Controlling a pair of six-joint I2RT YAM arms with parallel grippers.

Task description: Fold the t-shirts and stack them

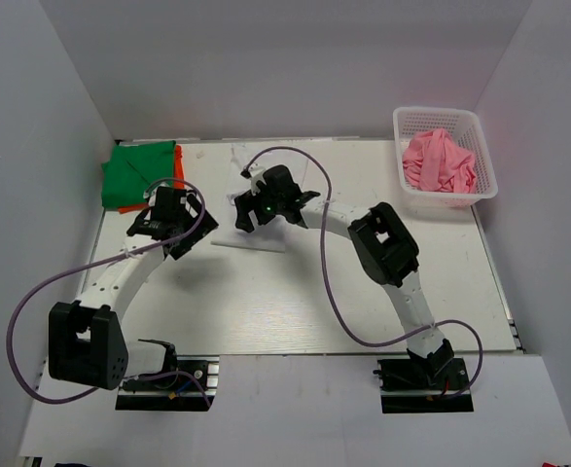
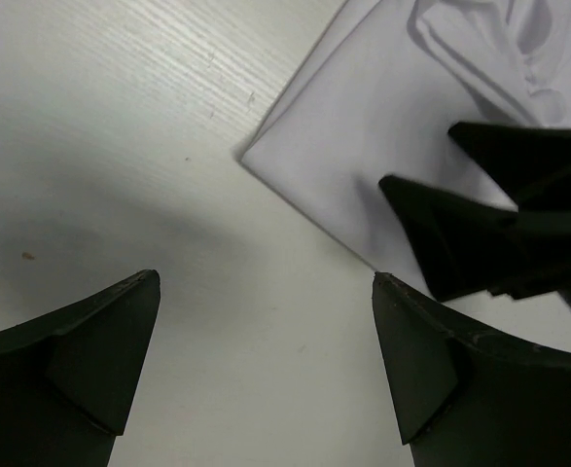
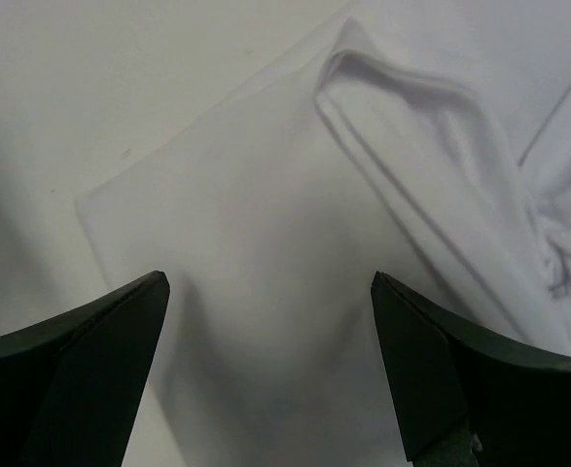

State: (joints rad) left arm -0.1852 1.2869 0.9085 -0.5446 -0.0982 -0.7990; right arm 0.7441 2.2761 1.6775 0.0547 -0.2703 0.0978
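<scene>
The right gripper [image 3: 270,287] hangs over the folded white t-shirt [image 3: 266,214], jaws spread wide, holding nothing. The left gripper [image 2: 266,292], spread wide too, is over the table [image 2: 120,146] at the shirt's nine o'clock.

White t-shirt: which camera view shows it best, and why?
Right wrist: the white t-shirt fills the frame, folds and edges clear. Left wrist shows only one corner. Top external barely shows it, white against white.

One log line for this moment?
jaws open, empty | white t-shirt folded, centre | green t-shirt atop orange t-shirt | pink t-shirt in basket
</scene>
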